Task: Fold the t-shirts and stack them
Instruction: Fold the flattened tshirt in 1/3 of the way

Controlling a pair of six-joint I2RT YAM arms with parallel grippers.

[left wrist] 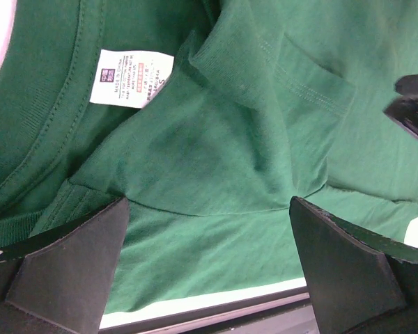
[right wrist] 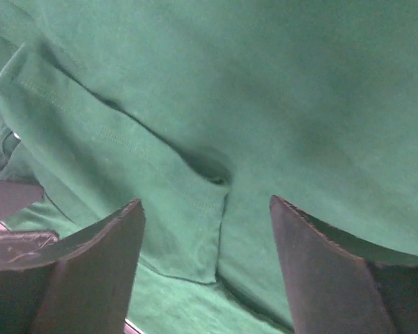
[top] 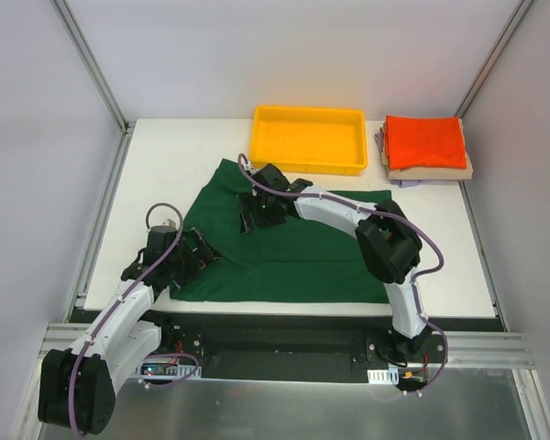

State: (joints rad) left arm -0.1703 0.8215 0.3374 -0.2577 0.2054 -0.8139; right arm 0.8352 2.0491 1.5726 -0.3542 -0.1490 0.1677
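The left pincer [top: 198, 258] sits low over the near left corner of the green t-shirt [top: 298, 252], its jaws spread wide with nothing clamped between them. In its own wrist view, the left pincer [left wrist: 209, 268] has its two dark fingers [left wrist: 70, 268] on either side of a raised fold of green cloth. Beyond the fold, the white label [left wrist: 129, 76] lies just inside the ribbed collar [left wrist: 52, 104]. The green t-shirt is spread across the middle of the white table [top: 160, 156], rumpled along its far left edge and flatter toward the right. The right pincer [top: 257, 214] reaches over the shirt's far left part, near the rumpled edge. In the right wrist view, the right pincer [right wrist: 205, 268] also stands wide open and holds nothing, hovering close above a sleeve [right wrist: 118, 174] with a stitched hem. Farther right, at the back of the table, is a yellow tray [top: 309, 166], just beyond the shirt's far edge. At the far right corner lies a folded stack apart from the tray, with an orange-red shirt [top: 425, 142] on top, a tan shirt [top: 440, 172] under it and a lavender shirt [top: 401, 182] peeking out beneath.
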